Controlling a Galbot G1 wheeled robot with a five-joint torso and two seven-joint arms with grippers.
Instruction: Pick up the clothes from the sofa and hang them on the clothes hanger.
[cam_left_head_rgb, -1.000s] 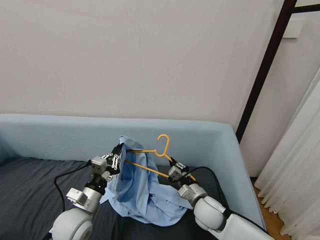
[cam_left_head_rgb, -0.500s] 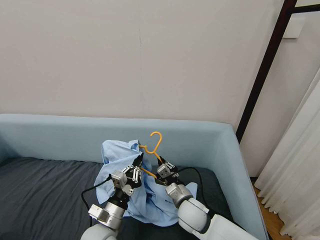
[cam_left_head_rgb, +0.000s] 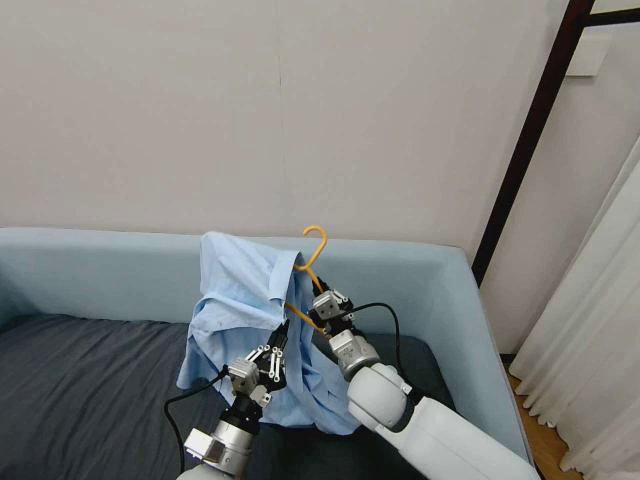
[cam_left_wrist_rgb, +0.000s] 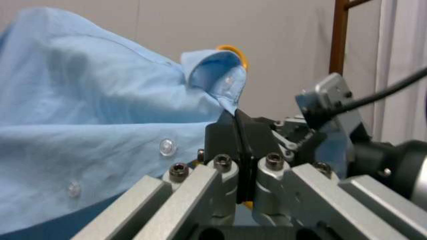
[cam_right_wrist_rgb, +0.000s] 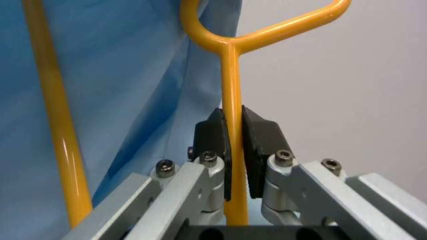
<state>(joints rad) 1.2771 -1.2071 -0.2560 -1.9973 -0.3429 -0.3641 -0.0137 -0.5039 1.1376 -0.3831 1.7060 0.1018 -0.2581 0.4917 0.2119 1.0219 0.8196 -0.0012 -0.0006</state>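
Note:
A light blue shirt hangs over an orange hanger, held up above the sofa seat. My right gripper is below the hook, shut on the hanger's shoulder, with its pads pressed on either side of it. My left gripper sits just below and to the left, shut on the shirt's front edge under the collar. Buttons show on the cloth in the left wrist view. The shirt lies behind the hanger's wire in the right wrist view.
The sofa has a light blue backrest and a dark grey seat. A dark pole rises at the right against the wall. White curtains hang at the far right.
The right gripper has risen, carrying hanger and shirt up. The shirt, bunched low on the seat a second ago, now drapes high over the hanger. The left gripper has moved right, close to the right gripper.

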